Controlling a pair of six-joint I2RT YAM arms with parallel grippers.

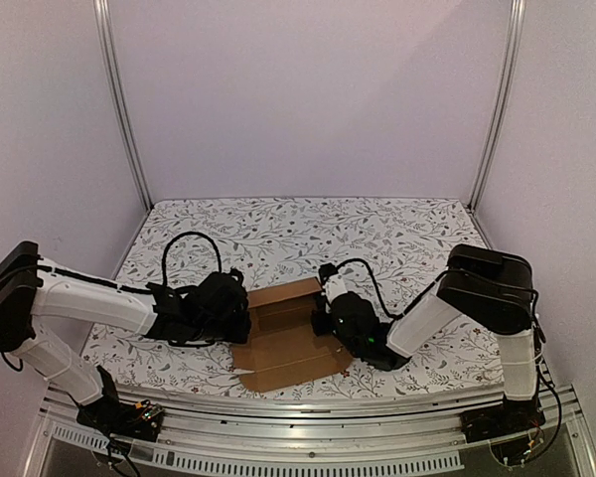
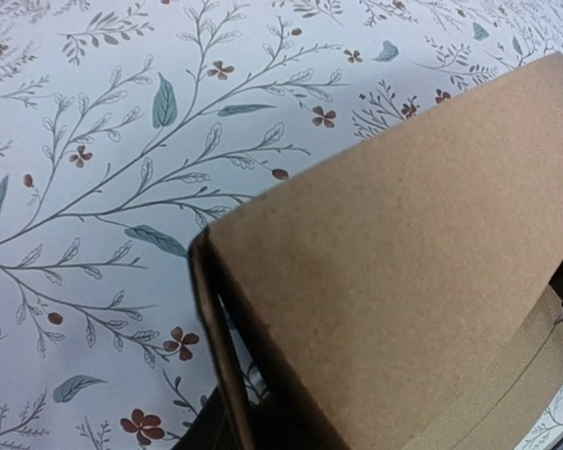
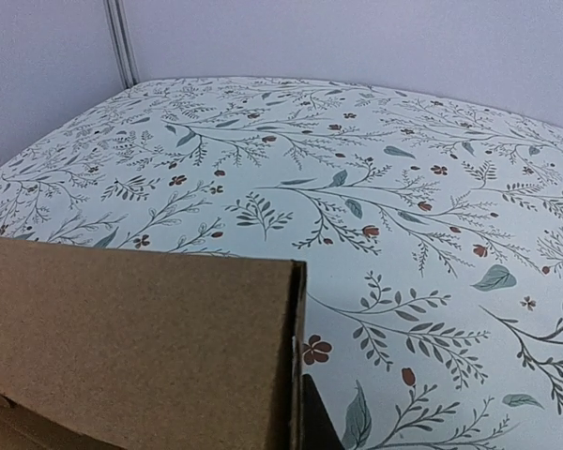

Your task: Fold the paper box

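The paper box (image 1: 283, 333) is plain brown cardboard, half formed, with its back and side walls raised and a flat flap lying toward the near edge. My left gripper (image 1: 241, 316) is at its left wall and my right gripper (image 1: 324, 312) is at its right wall. In the left wrist view the cardboard (image 2: 403, 281) fills the lower right and hides most of the fingers. In the right wrist view the wall (image 3: 141, 347) stands at lower left, with one dark fingertip (image 3: 316, 424) pressed against its outer face. The right gripper looks closed on its wall; the left is still closing.
The table is covered with a white cloth with a floral print (image 1: 397, 238). Plain walls and two metal posts (image 1: 119, 99) enclose the back and sides. A metal rail (image 1: 308, 412) runs along the near edge by the arm bases.
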